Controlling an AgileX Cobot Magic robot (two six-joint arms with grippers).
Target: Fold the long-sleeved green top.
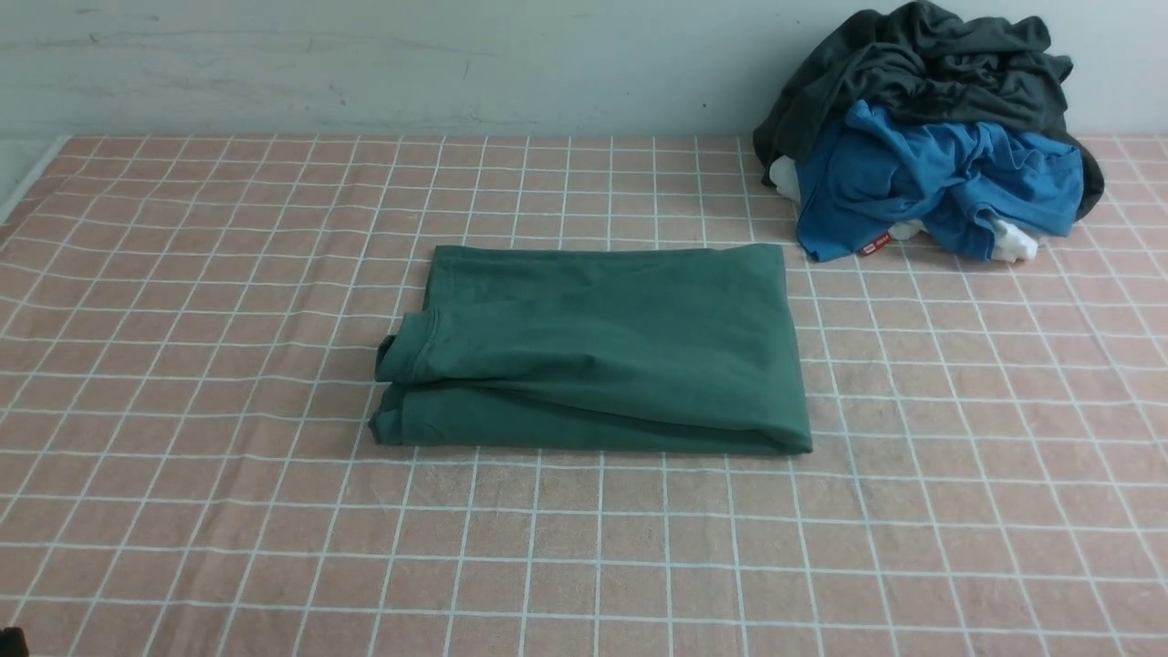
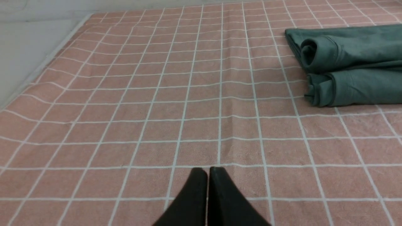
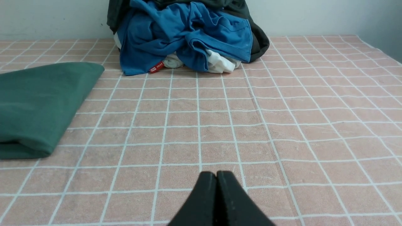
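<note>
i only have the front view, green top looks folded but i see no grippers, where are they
Observer: The left gripper is shut and empty, over bare pink checked cloth, well clear of the green long-sleeved top.
Operator: and the right one
Observer: The right gripper is shut too, holding nothing, with the top's smooth folded edge off to one side of it.
Operator: hows the left end of the fold look up close
Observer: The left wrist view shows two rolled layers stacked there, the open ends curling a bit rather than lying flat.
Operator: anything under the blue garment
Observer: The right wrist view shows white fabric under the blue garment, which carries a small red tag.
</note>
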